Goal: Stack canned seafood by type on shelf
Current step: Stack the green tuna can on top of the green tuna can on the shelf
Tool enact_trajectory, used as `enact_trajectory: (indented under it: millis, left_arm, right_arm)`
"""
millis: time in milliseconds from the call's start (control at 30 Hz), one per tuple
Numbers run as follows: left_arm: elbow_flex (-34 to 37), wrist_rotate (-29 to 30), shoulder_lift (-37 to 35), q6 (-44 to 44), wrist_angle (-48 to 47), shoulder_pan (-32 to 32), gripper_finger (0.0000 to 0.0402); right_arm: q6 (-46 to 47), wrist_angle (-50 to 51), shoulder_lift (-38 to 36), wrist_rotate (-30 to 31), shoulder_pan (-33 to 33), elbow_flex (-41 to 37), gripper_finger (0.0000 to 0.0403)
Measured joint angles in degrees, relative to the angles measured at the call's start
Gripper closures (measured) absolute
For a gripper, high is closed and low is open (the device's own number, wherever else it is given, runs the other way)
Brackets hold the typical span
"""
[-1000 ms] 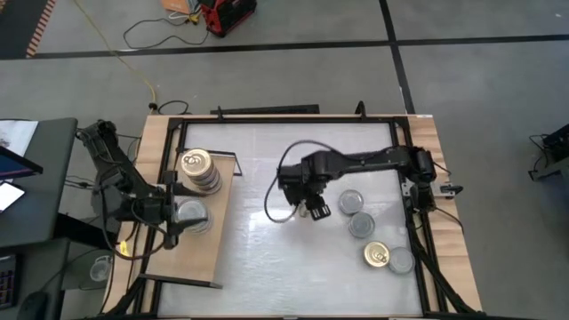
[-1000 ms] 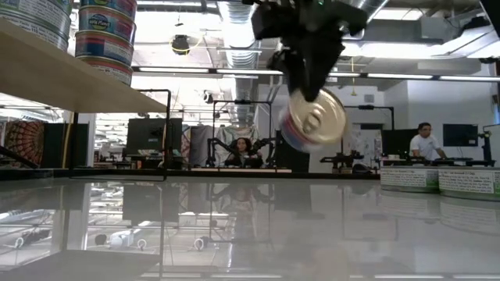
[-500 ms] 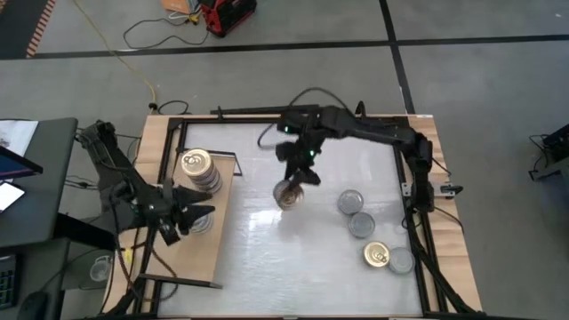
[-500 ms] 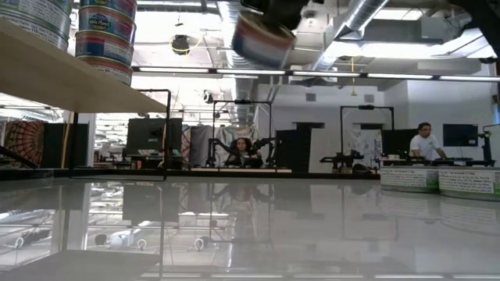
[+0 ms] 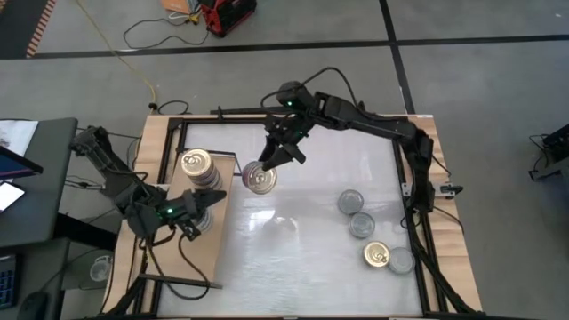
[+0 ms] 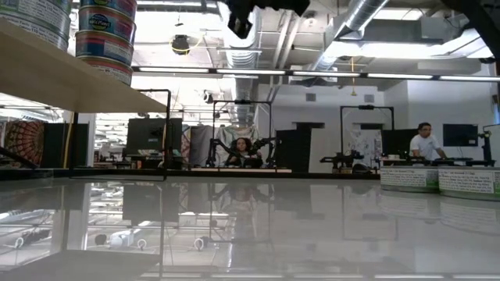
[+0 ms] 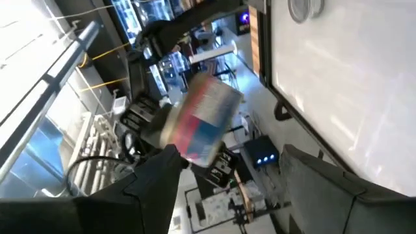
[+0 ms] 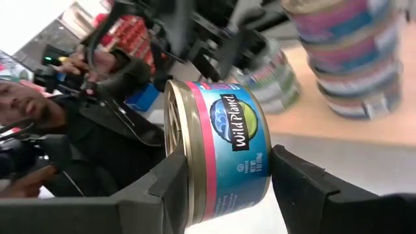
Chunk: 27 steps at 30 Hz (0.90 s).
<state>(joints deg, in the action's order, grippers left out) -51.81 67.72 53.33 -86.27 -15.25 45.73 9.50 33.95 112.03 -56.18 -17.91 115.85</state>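
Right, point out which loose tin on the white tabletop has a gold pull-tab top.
The gold-topped tin, near the table's front right corner, touching a silver-topped tin. The other two loose tins farther back show plain silver-grey tops.

One gold-topped tin (image 5: 260,178) with a blue and pink label is held off the counter, tilted, between the fingers of the right end effector (image 5: 269,165), just beside the shelf (image 5: 182,258). The shelf, a light wooden board in a thin black frame, carries a tall stack of gold-topped tins (image 5: 199,171) and a lower stack of silver-topped tins (image 5: 201,219). Four further tins lie flat on the counter: three silver-topped (image 5: 350,203) and one gold-topped (image 5: 377,255).
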Motion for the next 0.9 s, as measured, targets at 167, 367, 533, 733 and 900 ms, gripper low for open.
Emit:
enact_trajectory:
  millis: [167, 367, 533, 733, 900]
  left_arm:
    - [0.0, -1.7, 0.0, -4.0, 1.8, -2.6, 0.0152]
    - [0.1, -8.0, 0.1, -11.2, 10.6, -4.6, 0.0152]
    - [0.1, -10.8, 0.0, -19.3, 16.0, -6.8, 0.0152]
    - [0.1, -14.8, 0.1, -25.5, 16.0, -11.4, 0.0152]
    - [0.1, -17.5, 0.0, -27.7, 16.2, -14.6, 0.0152]
  right_arm:
    - [2.7, -3.6, 0.0, -0.1, 1.0, 0.0, 0.0194]
    - [4.5, -4.5, 0.0, 0.0, 1.0, 0.0, 0.0194]
    - [8.4, -4.8, 0.0, 0.2, 1.1, 0.0, 0.0194]
    - [13.2, -8.5, 0.0, 0.2, 2.3, 0.0, 0.0194]
    - [14.5, -8.9, 0.0, 0.2, 3.2, 0.0, 0.0194]
